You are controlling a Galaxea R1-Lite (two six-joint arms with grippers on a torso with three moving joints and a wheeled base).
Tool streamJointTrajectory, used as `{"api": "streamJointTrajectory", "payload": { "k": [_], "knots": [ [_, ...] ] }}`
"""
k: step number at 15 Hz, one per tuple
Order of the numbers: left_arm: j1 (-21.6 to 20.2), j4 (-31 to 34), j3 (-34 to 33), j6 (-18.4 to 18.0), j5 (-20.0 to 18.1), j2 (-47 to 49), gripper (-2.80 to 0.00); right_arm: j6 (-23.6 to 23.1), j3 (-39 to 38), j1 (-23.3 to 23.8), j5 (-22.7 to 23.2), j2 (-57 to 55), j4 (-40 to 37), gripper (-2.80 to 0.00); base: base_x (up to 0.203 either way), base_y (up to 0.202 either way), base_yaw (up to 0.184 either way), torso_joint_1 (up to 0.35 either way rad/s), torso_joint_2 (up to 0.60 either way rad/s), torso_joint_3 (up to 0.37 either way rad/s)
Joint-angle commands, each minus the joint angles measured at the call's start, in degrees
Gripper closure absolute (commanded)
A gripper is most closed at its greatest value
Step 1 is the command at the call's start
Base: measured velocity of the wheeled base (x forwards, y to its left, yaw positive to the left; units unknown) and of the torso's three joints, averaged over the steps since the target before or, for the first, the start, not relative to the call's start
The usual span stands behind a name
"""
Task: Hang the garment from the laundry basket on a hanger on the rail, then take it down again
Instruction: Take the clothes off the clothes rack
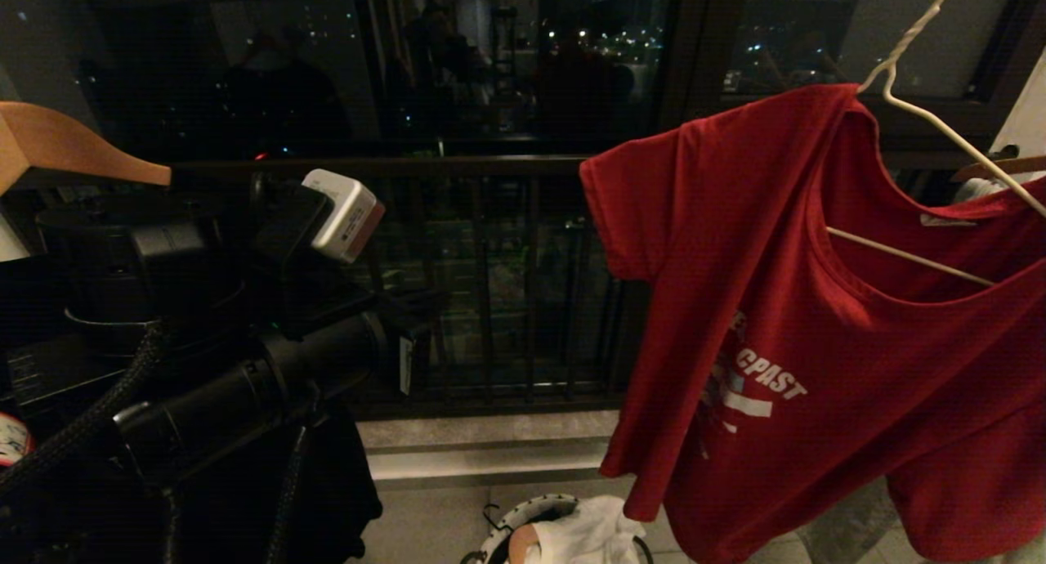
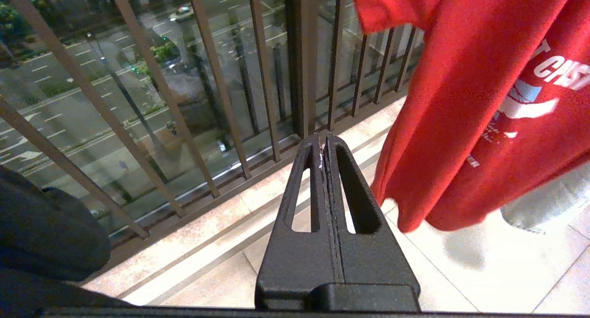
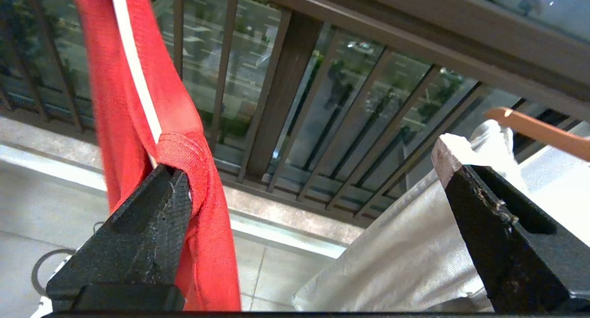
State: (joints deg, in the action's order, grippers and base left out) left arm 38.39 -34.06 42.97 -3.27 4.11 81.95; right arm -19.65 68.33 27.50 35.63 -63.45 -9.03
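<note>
The garment (image 1: 817, 319), a red T-shirt with white chest lettering, hangs at the right on the thin white wire hanger (image 1: 932, 118), whose neck runs out past the top edge. The rail is out of view. My right gripper (image 3: 309, 175) is open. One of its fingers (image 3: 156, 207) touches a red hem of the garment (image 3: 120, 101), next to the hanger wire (image 3: 136, 73). Well left of the garment (image 2: 461, 78), my left gripper (image 2: 322, 143) is shut on nothing. The laundry basket (image 1: 511, 523) stands on the floor below, with a white cloth (image 1: 588, 535) in it.
A dark balcony railing (image 1: 490, 286) runs across behind, above a pale stone ledge. Wooden hangers show at the upper left (image 1: 73, 147) and far right (image 1: 1001, 167). A pale grey cloth (image 3: 415, 244) hangs beside the right gripper. Dark cloth (image 1: 327, 482) hangs under the left arm.
</note>
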Motion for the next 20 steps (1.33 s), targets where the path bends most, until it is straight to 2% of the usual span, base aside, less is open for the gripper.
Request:
{"api": "streamJointTrajectory", "payload": {
  "k": [1,4,5,8,14,17,20],
  "knots": [
    [1.8,-0.2,0.0,0.1,0.1,-0.3,0.00,-0.6,0.0,0.0,0.2,0.7,0.0,-2.80,0.000,0.000,0.000,0.000,0.00,0.000],
    [7.8,-0.3,0.2,1.5,-0.3,-2.1,0.00,-0.8,0.4,0.0,0.2,0.4,0.2,-2.80,0.000,0.000,0.000,0.000,0.00,0.000],
    [9.8,-0.2,1.9,3.1,-1.4,-1.8,0.00,-1.4,0.5,0.0,0.1,-0.3,0.4,-2.80,0.000,0.000,0.000,0.000,0.00,0.000],
    [11.7,0.3,13.2,4.9,-6.8,3.7,0.00,-2.3,0.6,0.0,0.1,-2.1,1.9,-2.80,0.000,0.000,0.000,0.000,0.00,0.000],
    [14.5,0.4,33.5,4.9,-10.5,22.0,0.00,-2.3,2.6,-0.1,0.1,-4.9,3.6,-2.80,0.000,0.000,0.000,0.000,0.00,0.000],
    [17.3,4.5,46.8,4.9,-10.1,28.4,0.00,-2.2,3.9,-0.1,0.1,-7.0,4.0,-2.80,0.000,0.000,0.000,0.000,0.00,0.000],
    [19.6,8.1,62.0,3.8,-8.0,38.0,0.00,-2.2,4.5,-0.1,0.1,-7.6,4.1,-2.80,0.000,0.000,0.000,0.000,0.00,0.000]
  ]
}}
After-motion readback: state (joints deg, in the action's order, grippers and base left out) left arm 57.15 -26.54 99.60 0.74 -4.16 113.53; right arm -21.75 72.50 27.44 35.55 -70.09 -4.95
